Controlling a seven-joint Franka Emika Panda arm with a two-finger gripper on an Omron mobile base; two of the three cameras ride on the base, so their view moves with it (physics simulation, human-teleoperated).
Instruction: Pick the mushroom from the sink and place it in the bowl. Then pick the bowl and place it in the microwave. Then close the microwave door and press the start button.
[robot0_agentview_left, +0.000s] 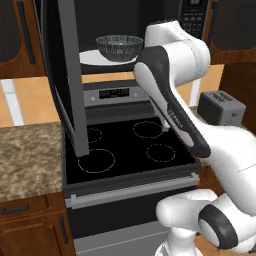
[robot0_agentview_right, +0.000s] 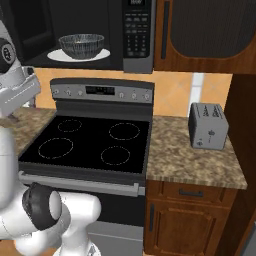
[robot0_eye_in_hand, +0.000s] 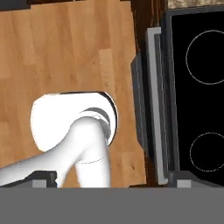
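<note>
microwave (robot0_agentview_right: 90, 30): cavity open; keypad strip on its right
microwave door (robot0_agentview_left: 70, 75): swung out over the stove's left side; step in hand is likely closing it; push the outer face near its free edge, sweep evenly until flush
bowl (robot0_agentview_right: 81, 46): inside, on white plate (robot0_agentview_right: 57, 56)
gripper: jaws spread wide, holding nothing

A: Can you read anything here?

B: Only the lettering on the robot's forearm. The microwave (robot0_agentview_right: 90, 30) has a keypad strip (robot0_agentview_right: 137, 35) with pale marks on the buttons, too blurred to make out.

A: And the stove's control panel (robot0_agentview_right: 102, 90)?

B: It has a small dark display with faint pale marks, unreadable. The robot's forearm (robot0_agentview_left: 175, 117) carries dark grey lettering that reads FRANKA.
</note>
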